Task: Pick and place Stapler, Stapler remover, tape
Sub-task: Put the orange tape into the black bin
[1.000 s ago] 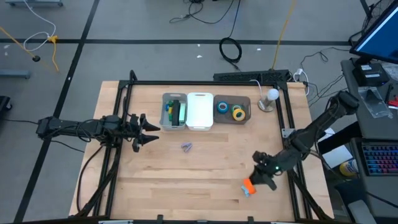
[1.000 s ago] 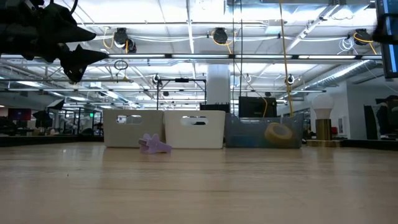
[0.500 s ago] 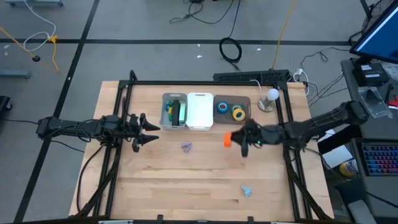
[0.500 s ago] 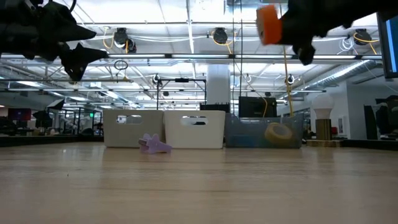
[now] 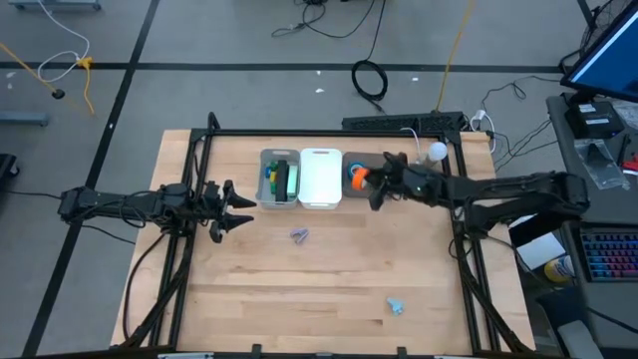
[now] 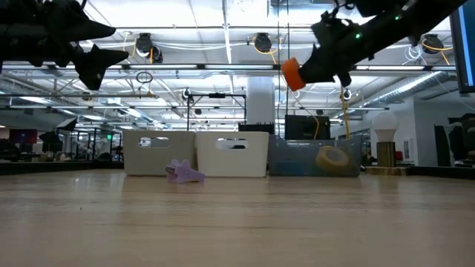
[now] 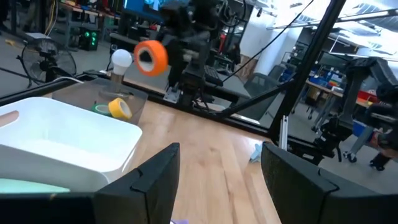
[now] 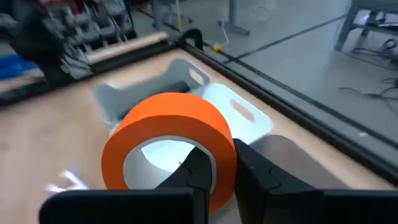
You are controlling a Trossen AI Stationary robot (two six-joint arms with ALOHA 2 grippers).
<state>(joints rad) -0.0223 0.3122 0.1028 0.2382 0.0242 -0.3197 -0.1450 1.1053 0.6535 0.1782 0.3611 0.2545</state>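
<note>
Right end effector (image 5: pixel 371 186) pinching the orange tape roll (image 5: pixel 359 179) above the clear bin (image 5: pixel 392 160); left end effector (image 5: pixel 237 209) spread over the bench (image 5: pixel 329 279).

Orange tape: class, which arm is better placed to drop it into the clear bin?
The right. Its gripper already holds the orange tape above the clear bin; the left gripper hangs open, farther off.

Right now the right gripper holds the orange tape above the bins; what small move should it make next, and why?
Probably lower it a little, then let go. The right gripper is shut on the orange tape, high over the clear bin that already holds the blue tape and yellow tape.
</note>
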